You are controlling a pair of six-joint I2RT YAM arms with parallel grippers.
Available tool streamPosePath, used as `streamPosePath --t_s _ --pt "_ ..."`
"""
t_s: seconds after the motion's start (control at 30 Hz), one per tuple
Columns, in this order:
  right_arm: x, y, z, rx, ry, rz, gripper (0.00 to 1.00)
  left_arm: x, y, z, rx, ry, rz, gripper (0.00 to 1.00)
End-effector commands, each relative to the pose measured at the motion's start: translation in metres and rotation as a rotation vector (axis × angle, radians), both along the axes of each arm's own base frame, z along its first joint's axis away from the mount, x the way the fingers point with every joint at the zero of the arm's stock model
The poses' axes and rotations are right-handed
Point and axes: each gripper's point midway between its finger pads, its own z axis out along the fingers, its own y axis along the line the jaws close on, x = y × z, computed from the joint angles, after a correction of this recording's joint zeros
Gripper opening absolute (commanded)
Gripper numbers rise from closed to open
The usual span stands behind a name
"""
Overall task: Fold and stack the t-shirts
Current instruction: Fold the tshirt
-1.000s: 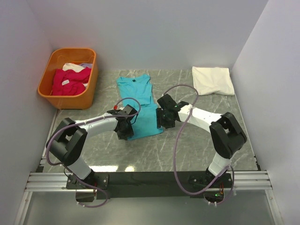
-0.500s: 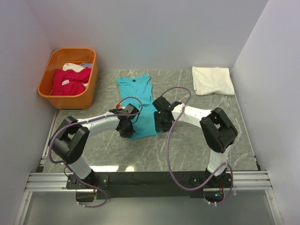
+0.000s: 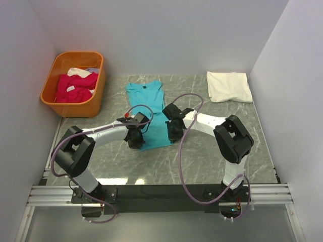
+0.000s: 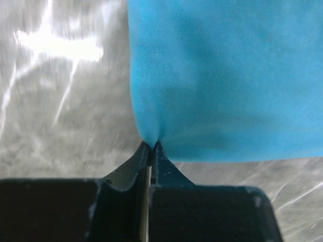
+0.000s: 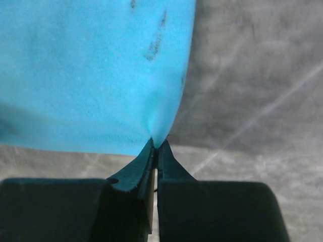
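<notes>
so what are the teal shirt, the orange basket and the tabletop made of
Teal t-shirt: soft matte knit cloth; fine weave shows, corners pucker.
Orange basket: likely moulded plastic, smooth, rounded rim.
Tabletop: grey marble look, glossy with glare; stone or laminate, can't tell.

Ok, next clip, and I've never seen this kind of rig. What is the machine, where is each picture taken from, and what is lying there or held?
Two robot arms stand bolted at the near edge of a grey table. The wide picture looks down from above and behind them; each close-up comes from a camera on one wrist. A turquoise t-shirt lies spread on the table, a white t-shirt at the far right. The orange basket at the far left holds pink shirts. The left hand is shut on one near corner of the turquoise t-shirt, the right hand on the other.
</notes>
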Motion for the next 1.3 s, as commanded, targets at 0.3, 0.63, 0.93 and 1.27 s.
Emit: streamPosePath --t_s 0.3,0.63,0.93,1.27 --pt "-0.125 -0.055 0.066 -0.013 0.153 0.216 0.0 -0.163 -0.012 0.047 -0.068 0.174 -0.227 0.01" --pt "-0.114 -0.049 0.119 0.005 0.078 0.305 0.0 -0.151 -0.007 0.079 -0.128 0.08 -0.217 0.01" --pt "-0.008 0.013 0.159 0.064 -0.079 0.38 0.0 -0.021 0.022 0.116 -0.114 -0.187 -0.037 0.01" --pt "0.087 0.042 0.167 0.109 -0.177 0.356 0.0 0.069 0.058 0.126 -0.05 -0.326 0.074 0.01"
